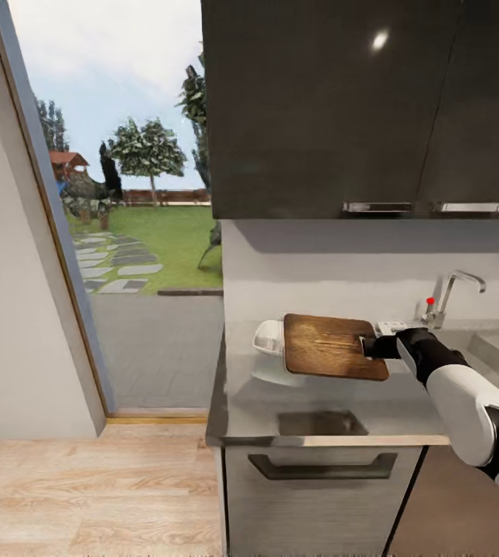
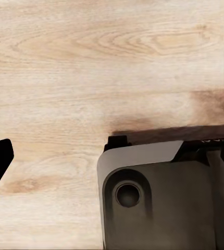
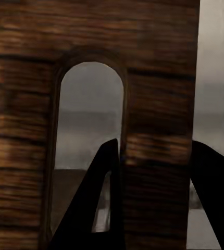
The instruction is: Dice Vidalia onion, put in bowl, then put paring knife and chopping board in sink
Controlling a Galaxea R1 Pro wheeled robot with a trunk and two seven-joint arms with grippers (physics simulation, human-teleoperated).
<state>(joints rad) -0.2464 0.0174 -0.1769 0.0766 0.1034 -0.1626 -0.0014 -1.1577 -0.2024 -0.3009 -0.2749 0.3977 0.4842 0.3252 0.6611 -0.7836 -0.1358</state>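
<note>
No text, label, brand, number or sign can be read anywhere. A faint pale smudge on the dark robot part [image 2: 216, 139] in the left wrist view may be lettering, too blurred to tell.

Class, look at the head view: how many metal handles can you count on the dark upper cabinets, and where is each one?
2. Both sit along the bottom edge of the upper cabinets, side by side above the tap: the left handle and the right handle. More could lie outside the picture.
</note>
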